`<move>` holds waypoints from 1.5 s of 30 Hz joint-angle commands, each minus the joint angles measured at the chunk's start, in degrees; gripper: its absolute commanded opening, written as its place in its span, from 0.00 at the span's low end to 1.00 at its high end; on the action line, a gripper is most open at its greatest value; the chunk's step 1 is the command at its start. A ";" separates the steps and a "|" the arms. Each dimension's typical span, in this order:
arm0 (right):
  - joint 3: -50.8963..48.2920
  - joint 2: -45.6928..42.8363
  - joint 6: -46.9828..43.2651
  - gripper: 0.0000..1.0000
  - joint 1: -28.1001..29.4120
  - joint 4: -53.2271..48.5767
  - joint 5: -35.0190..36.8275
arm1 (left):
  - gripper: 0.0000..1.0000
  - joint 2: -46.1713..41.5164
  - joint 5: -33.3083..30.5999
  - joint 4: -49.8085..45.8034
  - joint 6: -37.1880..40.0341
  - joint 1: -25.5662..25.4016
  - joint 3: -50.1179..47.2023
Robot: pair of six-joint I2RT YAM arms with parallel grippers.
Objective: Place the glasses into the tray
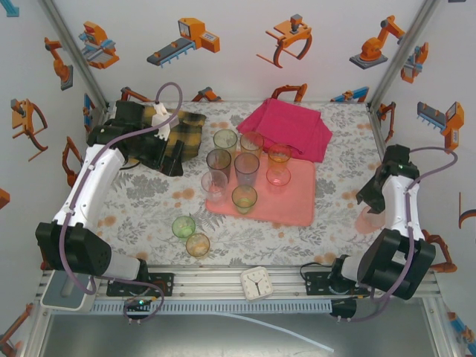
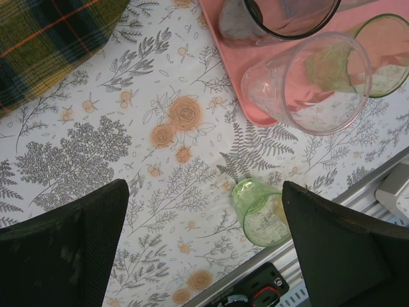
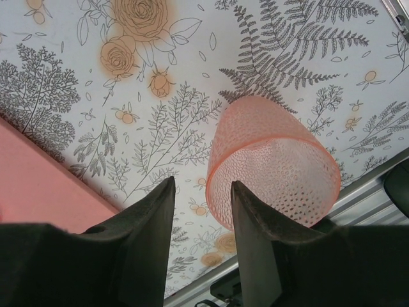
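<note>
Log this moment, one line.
left gripper open, empty | right gripper open, astride pink glass rim | green glass, amber glass off tray

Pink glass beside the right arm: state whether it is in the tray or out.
Out. The pink glass sits on the floral tablecloth, right of the salmon tray and apart from it, with bare cloth between them.

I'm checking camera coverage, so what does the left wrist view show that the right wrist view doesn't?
Left wrist: the plaid cloth, a green glass on the tablecloth, a clear glass at the edge of the tray. Right wrist: a pink glass at the right end effector. Both: the tray and the tablecloth.
</note>
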 commanded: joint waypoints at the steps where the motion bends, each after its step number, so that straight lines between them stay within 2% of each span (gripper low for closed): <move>1: -1.14 1.31 -1.44 0.39 -0.59 1.28 -0.07 | 0.97 -1.46 0.72 0.06 -0.42 -0.12 0.17; 8: -1.77 2.38 -1.96 0.32 -0.56 2.46 -0.81 | 0.97 -1.21 0.66 0.22 -0.35 -0.12 0.16; 13: -1.49 3.16 -2.83 0.24 -0.53 2.73 -1.39 | 0.97 -1.16 0.59 0.34 -0.47 -0.07 0.05; 27: -2.98 4.36 -4.09 0.12 -0.55 3.97 -1.83 | 0.97 -1.45 0.44 0.30 -0.54 -0.12 -0.08; 34: -2.79 4.23 -5.05 0.02 -0.52 3.86 -1.48 | 0.97 -1.17 0.41 0.32 -0.79 -0.12 0.31; 45: -2.25 2.47 -5.62 0.00 -0.54 2.89 -1.38 | 0.97 -1.04 0.31 0.27 -0.81 -0.11 0.65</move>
